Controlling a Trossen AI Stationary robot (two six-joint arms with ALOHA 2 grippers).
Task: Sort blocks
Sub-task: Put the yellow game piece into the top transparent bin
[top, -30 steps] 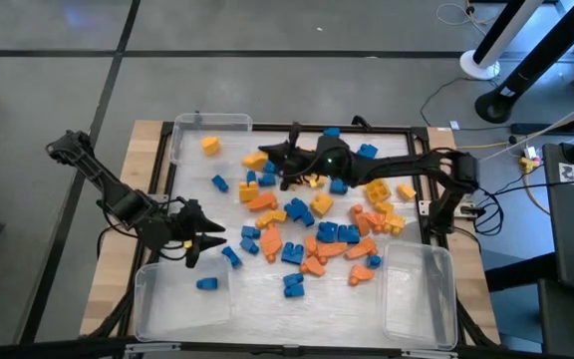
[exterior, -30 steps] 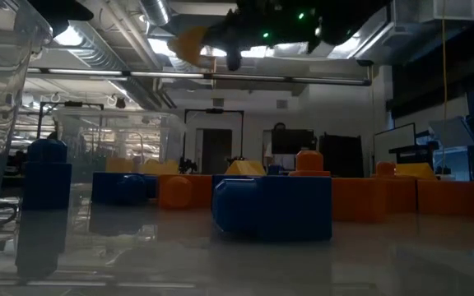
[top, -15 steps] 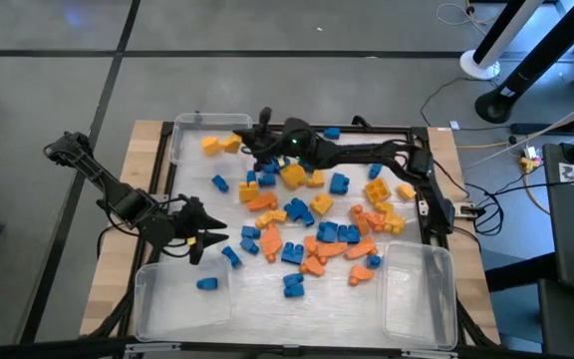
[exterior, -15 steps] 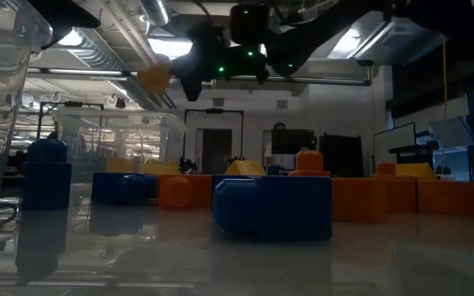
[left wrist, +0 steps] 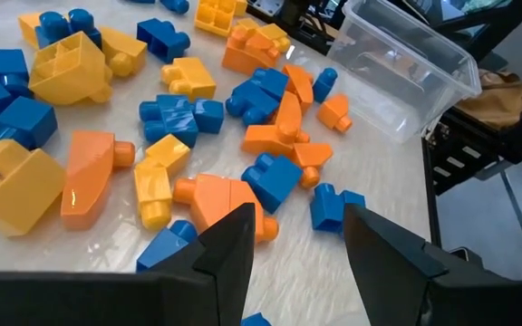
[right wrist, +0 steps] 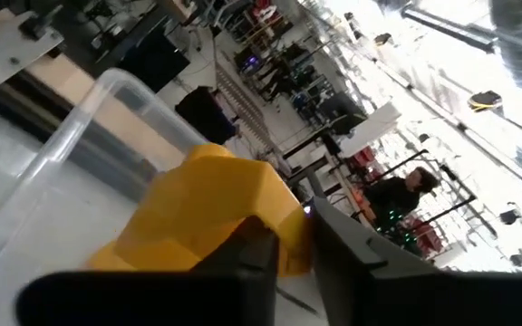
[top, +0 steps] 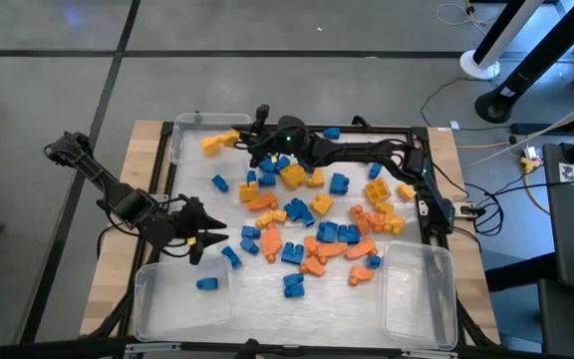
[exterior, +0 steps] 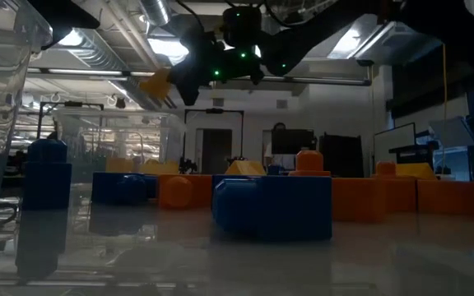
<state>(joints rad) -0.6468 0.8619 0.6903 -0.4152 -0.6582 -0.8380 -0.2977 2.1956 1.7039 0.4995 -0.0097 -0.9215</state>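
Blue, orange and yellow blocks (top: 307,224) lie scattered over the middle of the table. My right gripper (top: 246,139) reaches to the far left and hangs above the clear far-left bin (top: 189,150), shut on a yellow block (top: 229,138). One more yellow block (top: 210,145) lies in that bin. My left gripper (top: 200,239) stands open at the near left, above the table, with nothing between its fingers (left wrist: 234,249). Below it lie loose blocks (left wrist: 270,177). My right gripper has the yellow block by one corner (right wrist: 293,240), pinched between its two fingertips. The fingers reach about level from the table's right side. The block (exterior: 156,85) sticks out beyond the fingertips, tilted and lifted clear, above the far-left bin.
A clear bin at the near left (top: 157,314) holds one blue block (top: 206,284). Another clear bin (top: 419,299) stands at the near right. A black frame (top: 422,135) borders the work surface. Cables and equipment stands lie beyond the right edge.
My right gripper has carried the yellow block from above the pile toward the table's far-left corner and a little down, and now hangs over the far-left bin. The block has tipped at the fingertips in the last half second.
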